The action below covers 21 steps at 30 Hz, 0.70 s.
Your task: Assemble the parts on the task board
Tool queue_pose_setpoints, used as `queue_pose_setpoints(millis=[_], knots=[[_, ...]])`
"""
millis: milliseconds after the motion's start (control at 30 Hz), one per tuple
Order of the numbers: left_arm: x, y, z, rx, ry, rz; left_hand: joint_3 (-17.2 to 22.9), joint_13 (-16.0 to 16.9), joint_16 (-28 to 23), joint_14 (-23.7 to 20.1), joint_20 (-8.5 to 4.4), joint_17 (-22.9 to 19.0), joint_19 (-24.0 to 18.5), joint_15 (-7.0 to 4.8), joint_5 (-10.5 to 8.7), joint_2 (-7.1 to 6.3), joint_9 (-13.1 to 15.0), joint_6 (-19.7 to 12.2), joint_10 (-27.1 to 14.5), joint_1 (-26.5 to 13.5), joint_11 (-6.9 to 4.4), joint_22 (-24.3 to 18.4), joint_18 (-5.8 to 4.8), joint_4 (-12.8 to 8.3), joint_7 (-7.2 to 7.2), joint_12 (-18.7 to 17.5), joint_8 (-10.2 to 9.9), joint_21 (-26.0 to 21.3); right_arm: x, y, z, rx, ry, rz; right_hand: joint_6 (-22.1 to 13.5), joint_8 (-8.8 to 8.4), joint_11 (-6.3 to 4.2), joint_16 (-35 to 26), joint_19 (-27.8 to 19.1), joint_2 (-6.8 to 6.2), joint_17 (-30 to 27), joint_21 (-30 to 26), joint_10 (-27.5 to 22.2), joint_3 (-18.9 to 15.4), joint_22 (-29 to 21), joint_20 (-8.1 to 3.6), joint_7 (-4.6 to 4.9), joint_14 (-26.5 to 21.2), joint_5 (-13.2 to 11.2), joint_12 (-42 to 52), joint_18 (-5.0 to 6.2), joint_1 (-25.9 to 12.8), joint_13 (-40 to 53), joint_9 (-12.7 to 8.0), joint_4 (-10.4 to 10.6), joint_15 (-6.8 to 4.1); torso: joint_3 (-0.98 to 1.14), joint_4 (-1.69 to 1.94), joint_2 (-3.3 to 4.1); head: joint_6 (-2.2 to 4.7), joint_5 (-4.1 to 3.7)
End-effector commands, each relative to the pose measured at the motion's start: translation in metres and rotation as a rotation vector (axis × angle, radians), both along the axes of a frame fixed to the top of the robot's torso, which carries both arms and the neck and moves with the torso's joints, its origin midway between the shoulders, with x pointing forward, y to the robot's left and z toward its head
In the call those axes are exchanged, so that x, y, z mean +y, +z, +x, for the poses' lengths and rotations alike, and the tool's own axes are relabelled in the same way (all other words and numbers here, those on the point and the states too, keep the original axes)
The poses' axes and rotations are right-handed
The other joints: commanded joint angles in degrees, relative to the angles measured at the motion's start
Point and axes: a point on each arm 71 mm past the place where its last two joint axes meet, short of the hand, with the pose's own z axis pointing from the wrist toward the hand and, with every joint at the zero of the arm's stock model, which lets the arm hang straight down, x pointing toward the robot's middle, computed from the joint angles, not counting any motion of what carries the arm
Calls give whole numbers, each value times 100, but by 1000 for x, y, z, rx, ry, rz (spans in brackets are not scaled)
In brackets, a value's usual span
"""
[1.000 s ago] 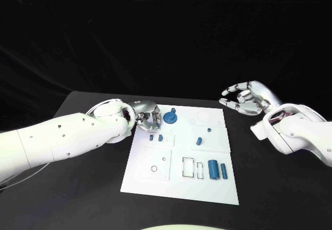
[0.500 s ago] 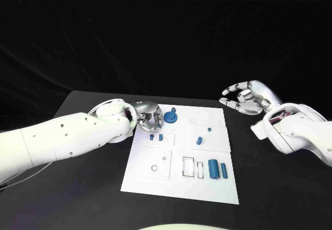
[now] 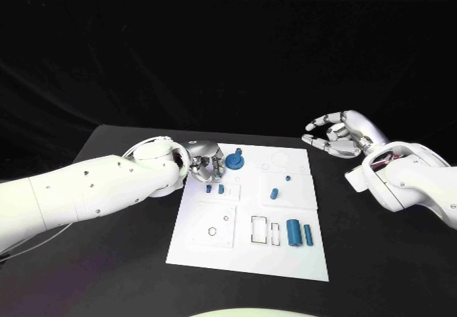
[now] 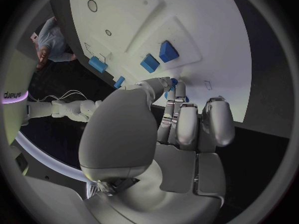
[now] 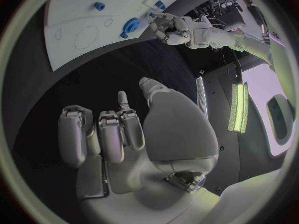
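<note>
Little has moved: the left hand (image 3: 202,160) still curls beside the blue gear (image 3: 233,162), perhaps touching; light, rigid, best pinched by its hub; right hand (image 3: 338,135) empty, fingers apart.

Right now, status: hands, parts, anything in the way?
Left hand curled beside blue gear, grip unclear. Right hand open, off task board. Nothing blocking.

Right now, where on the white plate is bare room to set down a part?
The white task board is bare along its near edge, below the outlined slots. Crowded: the far-left corner, where the left hand sits beside the blue gear-shaped part.
</note>
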Motion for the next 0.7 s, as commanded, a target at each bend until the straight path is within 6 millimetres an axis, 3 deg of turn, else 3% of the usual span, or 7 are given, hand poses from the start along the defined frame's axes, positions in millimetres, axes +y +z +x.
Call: queue_pose_setpoints(millis=[33, 200, 400, 700], knots=[[-1, -3, -1, 29, -6, 14, 11, -6, 20, -12, -12, -9, 4, 1, -27, 13, -5, 40, 34, -62, 17, -9, -29, 17, -18, -36, -19, -8, 2, 0, -1, -8, 12, -6, -2, 18, -34, 12, 17, 14, 1431, -7, -3, 5, 762, -36, -12, 579, 30, 32, 35, -24, 771, 0, 30, -50, 0, 1, -1, -1, 0], [0, -4, -1, 32, 1, 20, -2, -26, 17, -22, -14, -30, -8, 7, -33, -16, -21, 10, 13, -78, 32, -23, -26, 6, -6, -84, -58, -19, 2, 0, -1, -8, 12, -6, -2, 18, -34, 12, 17, 14, 1431, -7, -3, 5, 762, -36, -12, 579, 30, 32, 35, -24, 771, 0, 30, -50, -2, -1, 1, -2, 2], [1, -4, 0, 34, 10, 25, -25, -97, -5, -71, 50, -134, -60, 96, -29, -110, -114, -264, -148, -154, 143, -96, -14, 10, 111, -267, -282, -70, 1, 0, -1, -8, 11, -6, -2, 18, -34, 12, 17, 14, 1431, -7, -3, 5, 762, -36, -12, 579, 30, 32, 35, -24, 771, 0, 30, -50, 0, 0, 2, -5, 4], [0, -3, 0, 27, 7, 16, -77, -123, -20, -105, 95, -208, -98, 137, -31, -169, -145, -333, -248, -224, 186, -152, 0, 27, 140, -343, -354, -109, 1, 0, -1, -8, 10, -6, -2, 18, -34, 12, 17, 14, 1431, -7, -3, 5, 762, -36, -12, 579, 30, 32, 35, -24, 771, 0, 30, -50, -2, 0, 1, -14, 2]])
